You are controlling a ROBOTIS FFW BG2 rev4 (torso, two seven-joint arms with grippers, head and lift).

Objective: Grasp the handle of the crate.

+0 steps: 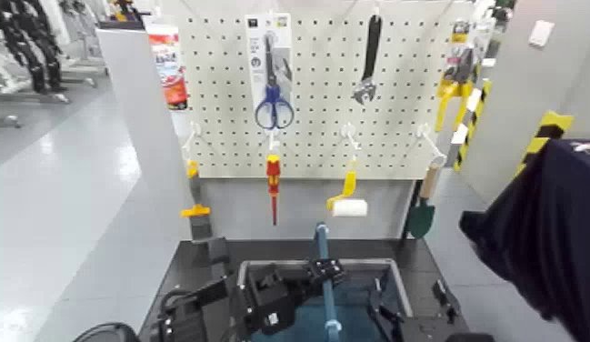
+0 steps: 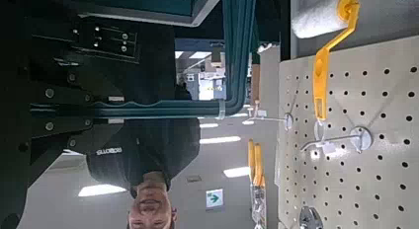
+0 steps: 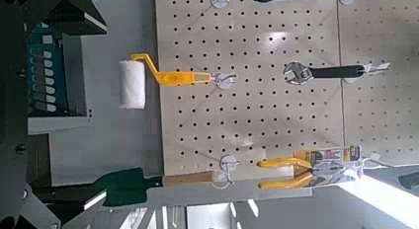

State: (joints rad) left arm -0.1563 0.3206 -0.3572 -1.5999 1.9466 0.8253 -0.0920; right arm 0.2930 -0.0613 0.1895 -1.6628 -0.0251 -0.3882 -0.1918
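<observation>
Head view: the left hand (image 1: 326,270) is closed round the handle (image 1: 329,305), narrow on the bar, above the crate (image 1: 395,277). The crate sits on the table (image 1: 191,273), between its left and right edges, its far rim just short of the table's far edge. The right hand (image 1: 410,293) stands wide, holding nothing, over the crate's right side.

To do this step well, keep the left hand square across the bar, with pressure even on both sides, and let the right one stay clear. I would test the grip with a gentle upward pull before trusting it with weight; a hard squeeze or sideways tug could roll the thin bar or drag the crate.

The handle is blue-grey, grooved and slender, standing raised, with a bend in it; the crate has a paler grey rim.
</observation>
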